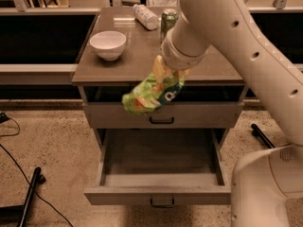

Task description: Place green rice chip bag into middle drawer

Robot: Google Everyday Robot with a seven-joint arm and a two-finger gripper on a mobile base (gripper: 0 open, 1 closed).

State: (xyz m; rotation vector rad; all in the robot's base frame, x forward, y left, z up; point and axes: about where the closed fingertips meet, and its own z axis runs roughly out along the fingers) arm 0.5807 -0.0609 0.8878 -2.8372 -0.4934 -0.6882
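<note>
- The gripper (166, 75) was seen just past the front edge of the cabinet top (132, 67), closed on the upper end of the chip bag (150, 92).
- The chip bag was held in the air, drooping down and left in front of the upper drawer front (208, 116), above the pulled-out middle drawer (156, 195).
- Whether the bag was fully over the drawer opening could not be told.
- Only one end was gripped, so the slick foil could be lost on a quick move and dropped on the floor.
- The drooping corner could be snagged on the drawer's left wall or front while lowered.
- If released too far forward, the bag could be left on the rim and tipped out.
</note>
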